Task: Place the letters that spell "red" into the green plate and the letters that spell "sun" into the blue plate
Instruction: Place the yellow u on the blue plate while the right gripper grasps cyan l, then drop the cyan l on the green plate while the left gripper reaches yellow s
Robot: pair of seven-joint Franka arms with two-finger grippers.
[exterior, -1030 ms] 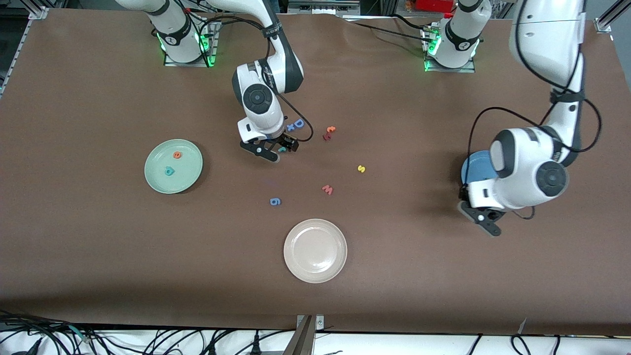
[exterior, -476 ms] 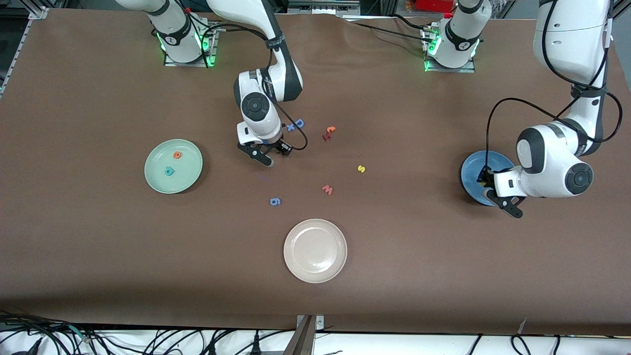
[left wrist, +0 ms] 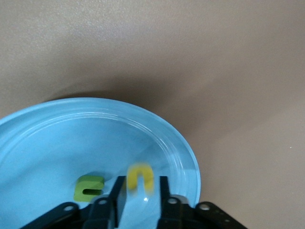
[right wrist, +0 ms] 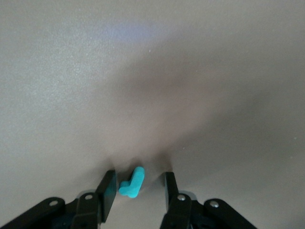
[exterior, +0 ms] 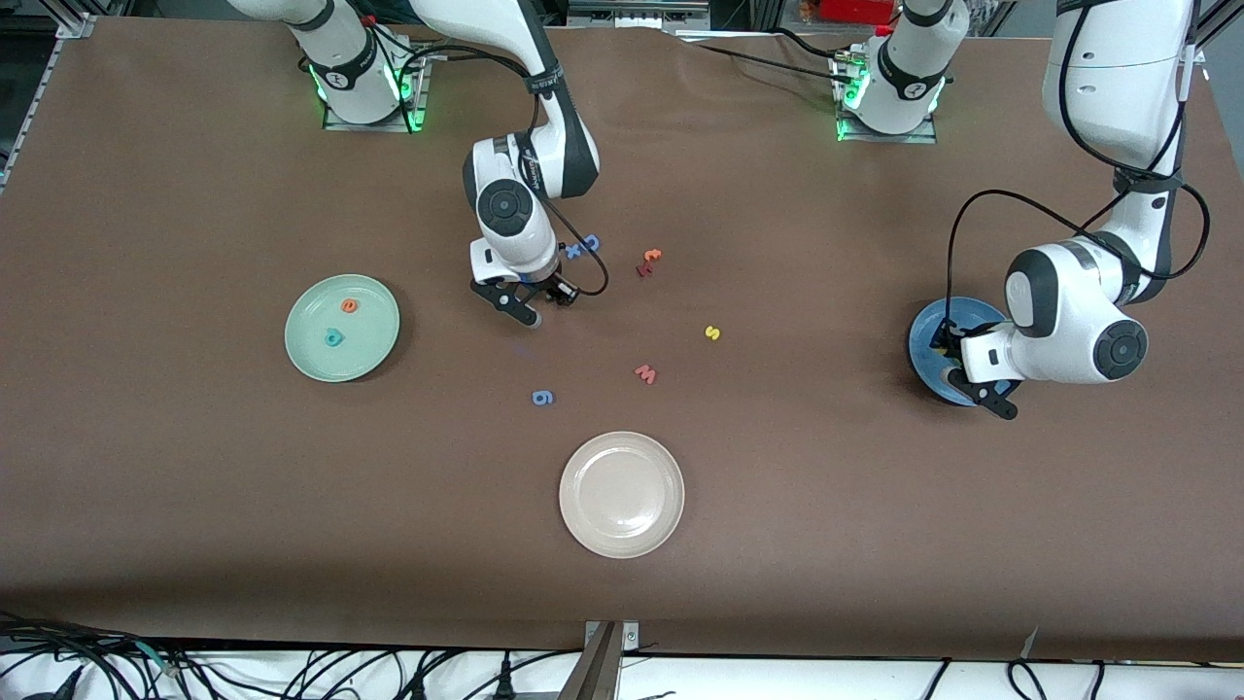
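Front view: high, facing robots, covers whole table. Left wrist view: close, looks past left gripper (left wrist: 139,202) onto blue plate (left wrist: 43,138); plate also in front view (exterior: 925,335). Right wrist view: close, past right gripper (right wrist: 137,193) onto table (right wrist: 143,71).

The left gripper (exterior: 977,384) moves a short way from beside the plate and now sits over the blue plate (exterior: 928,335). Its fingers (left wrist: 164,193) part a little, and the yellow u (left wrist: 139,177) drops out blurry, beside the olive-green n (left wrist: 88,187) in the plate. The right gripper (exterior: 530,301) goes lower onto the table, and its fingers (right wrist: 107,188) close in around the teal r (right wrist: 132,182), with small gaps each side.
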